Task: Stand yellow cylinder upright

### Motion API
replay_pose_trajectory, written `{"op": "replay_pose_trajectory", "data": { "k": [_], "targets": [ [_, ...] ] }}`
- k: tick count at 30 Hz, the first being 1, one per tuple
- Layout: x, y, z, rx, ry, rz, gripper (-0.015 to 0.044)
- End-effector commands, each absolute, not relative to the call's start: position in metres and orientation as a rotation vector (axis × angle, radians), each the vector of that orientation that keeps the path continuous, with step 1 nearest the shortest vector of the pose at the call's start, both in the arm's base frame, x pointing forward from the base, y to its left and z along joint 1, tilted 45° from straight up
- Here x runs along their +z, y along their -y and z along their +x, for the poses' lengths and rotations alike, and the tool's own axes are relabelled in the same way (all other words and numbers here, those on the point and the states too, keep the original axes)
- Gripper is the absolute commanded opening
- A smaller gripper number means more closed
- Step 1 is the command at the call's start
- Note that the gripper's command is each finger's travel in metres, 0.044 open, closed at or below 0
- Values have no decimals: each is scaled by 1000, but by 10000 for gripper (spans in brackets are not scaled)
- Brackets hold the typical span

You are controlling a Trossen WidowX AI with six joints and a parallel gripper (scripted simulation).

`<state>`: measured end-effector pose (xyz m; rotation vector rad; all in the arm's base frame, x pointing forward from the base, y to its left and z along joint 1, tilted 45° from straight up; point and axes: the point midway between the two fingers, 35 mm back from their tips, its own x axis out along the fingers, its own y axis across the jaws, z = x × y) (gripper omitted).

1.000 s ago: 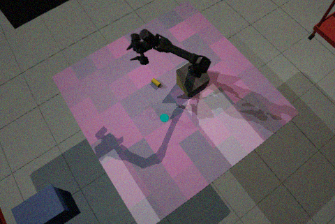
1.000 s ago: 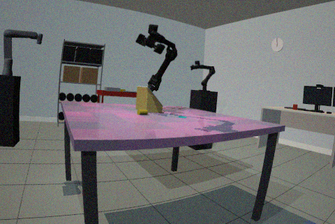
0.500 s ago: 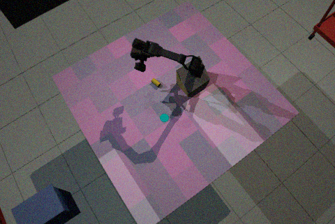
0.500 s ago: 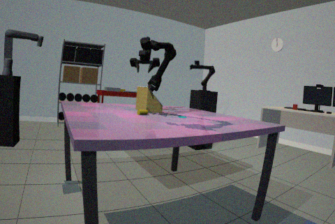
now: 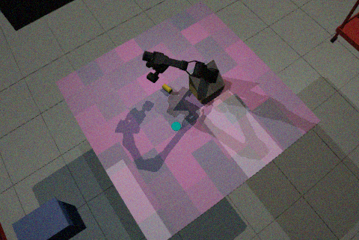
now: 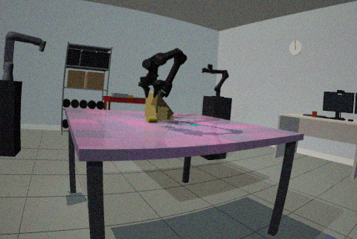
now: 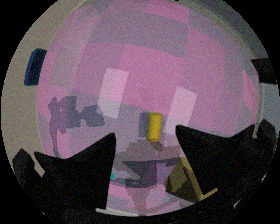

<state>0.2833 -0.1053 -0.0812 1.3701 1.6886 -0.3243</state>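
Note:
The yellow cylinder (image 5: pixel 167 88) (image 6: pixel 152 119) (image 7: pixel 155 127) lies on its side on the pink and grey patchwork table. The cyan circle (image 5: pixel 176 126) (image 6: pixel 194 124) (image 7: pixel 112 176) is a small flat disc on the table; nothing stands on it. It lies some way from the cylinder, and in the wrist view only a bit of it shows beside the left finger. My gripper (image 5: pixel 152 72) (image 7: pixel 145 133) is open and empty, above the table. It points down, and in the wrist view the cylinder shows beyond the gap between the fingertips.
A tan wedge-shaped block (image 5: pixel 206 92) (image 6: pixel 150 106) (image 7: pixel 181 186) stands at the arm's base, near the cylinder. The arm's shadows fall across the table (image 5: pixel 209 185) (image 6: pixel 186 150) and around the cyan circle. Dark cabinets and a blue box (image 5: pixel 43 218) stand off the table.

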Motion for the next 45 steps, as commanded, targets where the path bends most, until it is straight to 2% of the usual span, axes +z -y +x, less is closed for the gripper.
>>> {"op": "replay_pose_trajectory", "data": {
  "k": [1,10,19,23,31,45],
  "targets": [
    [-90,87,264,-420,-1815,1429,309],
    [-99,76,257,-460,-1862,1451,309],
    [-167,9,246,-456,-1863,1454,309],
    [-172,4,244,-455,-1864,1455,309],
    [-172,4,244,-455,-1864,1455,105],
    [-154,24,251,-459,-1861,1453,105]
  ]
}}
